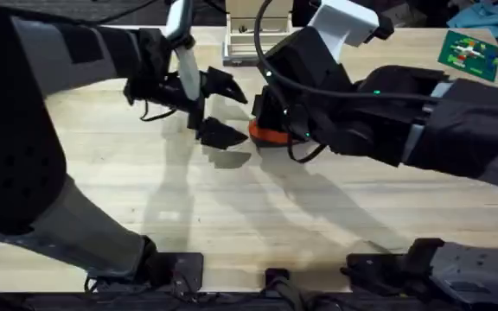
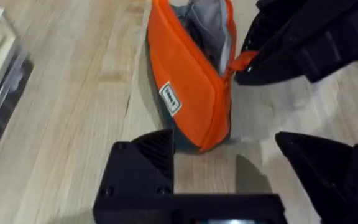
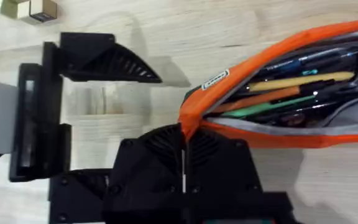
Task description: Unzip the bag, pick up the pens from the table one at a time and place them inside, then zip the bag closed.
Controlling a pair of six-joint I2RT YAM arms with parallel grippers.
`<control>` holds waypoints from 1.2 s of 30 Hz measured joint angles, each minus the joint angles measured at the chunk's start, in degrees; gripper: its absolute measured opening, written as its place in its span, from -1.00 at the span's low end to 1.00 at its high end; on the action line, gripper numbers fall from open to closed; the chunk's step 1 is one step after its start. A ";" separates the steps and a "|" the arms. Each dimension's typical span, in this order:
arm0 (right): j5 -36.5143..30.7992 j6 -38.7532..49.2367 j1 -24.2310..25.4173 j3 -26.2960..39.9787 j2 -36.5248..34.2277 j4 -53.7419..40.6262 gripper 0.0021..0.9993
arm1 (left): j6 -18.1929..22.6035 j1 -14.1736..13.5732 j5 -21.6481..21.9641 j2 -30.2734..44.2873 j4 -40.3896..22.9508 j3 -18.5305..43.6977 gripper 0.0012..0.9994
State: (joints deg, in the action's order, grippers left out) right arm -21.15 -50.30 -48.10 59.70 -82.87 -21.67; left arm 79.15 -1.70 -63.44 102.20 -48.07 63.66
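**Bag open, pens inside, right fingers pinched on the zipper tab**

Bag [image 1: 267,135] lies on the table [image 1: 232,207] near mid-table, mostly hidden in the overhead view under the right arm, just an orange sliver showing. Right wrist view: bag [image 3: 272,68] is unzipped, mouth gaping, grey lining visible. Pens [image 3: 297,84] lie packed inside the bag lengthwise: yellow, orange, green, dark and bluish ones; exact count unclear.

Right gripper [image 3: 183,140] sits at the end of the bag, fingers closed together on the orange zipper tab at the bag's tip. Left wrist view shows the same: right gripper [image 2: 244,62] pinching the orange tab [image 2: 241,60] at the end of the bag's zipper line.

Left gripper [image 2: 229,168] hovers just beside the bag's end, fingers wide apart, holding nothing; the bag's dark lower edge sits between and just beyond them. Overhead: left gripper [image 1: 214,108] just left of the bag, fingers spread, not touching it.

Bag [image 2: 194,81] stands on its lower edge, small white label [image 2: 170,99] on the orange side facing the left gripper. Beyond the bag, at the table's far edge, a pale boxy object [image 1: 247,43]; a green card [image 1: 469,52] at far right.
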 joint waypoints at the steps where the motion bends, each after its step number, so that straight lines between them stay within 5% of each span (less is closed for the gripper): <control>1: 0.00 0.00 0.00 0.00 -0.02 0.00 -0.94 | -0.02 -0.63 -0.02 0.08 0.55 0.00 0.99; 17: 0.85 0.00 0.00 -0.02 0.00 0.01 -0.94 | -3.92 -7.41 0.46 2.07 9.81 0.00 0.99; 22: 1.03 0.00 0.02 -0.02 0.00 0.02 -0.94 | -5.81 -7.92 2.04 2.53 11.03 0.00 0.84; 24: 1.05 0.00 0.00 -0.02 0.00 0.02 -0.94 | -6.70 -7.92 2.64 2.53 11.78 0.00 0.59; 28: 1.06 0.00 0.01 -0.02 0.00 0.02 -0.94 | -7.81 -7.92 3.28 2.53 13.19 0.00 -0.29; 31: 1.07 0.00 0.00 -0.02 0.00 0.02 -0.94 | -8.32 -7.92 3.51 2.53 13.19 0.00 -0.76; 36: 1.07 0.00 0.02 -0.02 0.00 0.02 -0.94 | -8.50 -8.03 3.54 2.53 13.20 0.00 -0.91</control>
State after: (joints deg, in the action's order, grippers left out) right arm -20.08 -50.30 -48.07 59.68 -82.87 -21.65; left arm 70.65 -9.74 -59.90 104.73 -34.87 63.66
